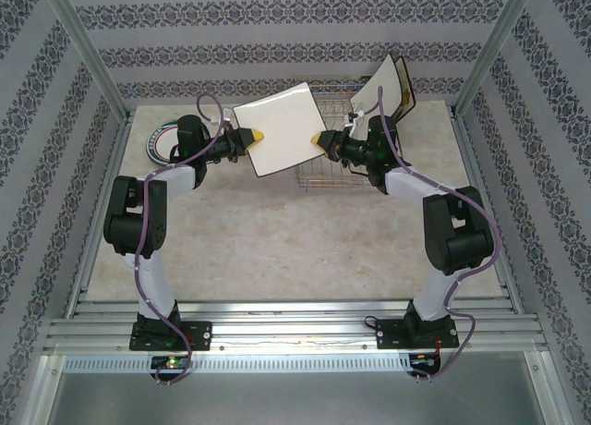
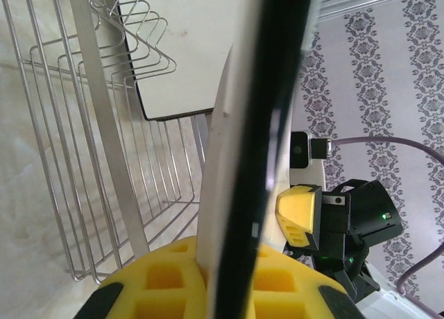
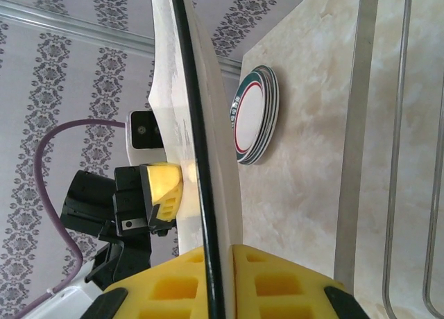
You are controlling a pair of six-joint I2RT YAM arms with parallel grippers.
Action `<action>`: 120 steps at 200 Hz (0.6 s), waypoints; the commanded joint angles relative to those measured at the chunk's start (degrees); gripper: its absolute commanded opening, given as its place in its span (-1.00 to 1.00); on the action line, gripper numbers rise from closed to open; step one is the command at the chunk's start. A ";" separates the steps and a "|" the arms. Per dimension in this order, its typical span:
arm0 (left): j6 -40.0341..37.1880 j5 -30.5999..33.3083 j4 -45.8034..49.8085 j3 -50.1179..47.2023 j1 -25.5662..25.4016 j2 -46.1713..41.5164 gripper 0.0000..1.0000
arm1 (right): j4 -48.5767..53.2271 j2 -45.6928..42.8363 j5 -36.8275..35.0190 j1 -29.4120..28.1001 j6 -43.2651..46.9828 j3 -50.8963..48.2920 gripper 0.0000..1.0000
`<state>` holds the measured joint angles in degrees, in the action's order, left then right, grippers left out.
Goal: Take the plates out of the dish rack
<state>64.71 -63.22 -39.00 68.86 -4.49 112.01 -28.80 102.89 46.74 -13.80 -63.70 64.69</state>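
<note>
A cream square plate [image 1: 277,129] with a dark rim hangs tilted in the air in front of the dish rack [image 1: 325,174]. My left gripper [image 1: 255,136] is shut on its left edge, and my right gripper [image 1: 319,140] is shut on its right edge. The left wrist view has the plate [image 2: 260,125] edge-on between the yellow pads of the left gripper [image 2: 232,267], with the rack [image 2: 104,159] beside it. In the right wrist view the plate [image 3: 198,145] sits clamped in the right gripper [image 3: 223,263]. Two more square plates [image 1: 390,88] lean upright in the rack's far right end.
A stack of small round plates [image 1: 162,139] with teal and red rims lies on the table at the back left, also visible as the stack [image 3: 253,114] in the right wrist view. Patterned walls and metal posts enclose the marble table [image 1: 277,240].
</note>
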 commanded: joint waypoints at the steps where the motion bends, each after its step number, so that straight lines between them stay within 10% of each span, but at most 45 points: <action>1: -5.07 -2.34 1.71 -0.23 -0.37 -2.41 -1.00 | -7.65 -0.77 1.95 -0.96 0.33 4.30 -1.00; 61: -24.98 2.39 28.95 3.12 -0.26 -8.50 -1.00 | 11.18 -1.00 -1.54 -0.64 11.30 9.38 -0.86; 120: -23.69 10.27 29.77 0.91 0.52 -13.15 -1.00 | 33.33 -0.16 -7.84 -0.64 23.57 20.58 0.10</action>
<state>46.92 -56.93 -10.68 70.83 -4.01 101.71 -1.63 103.68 42.72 -14.57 -48.40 78.28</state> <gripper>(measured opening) 0.107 0.493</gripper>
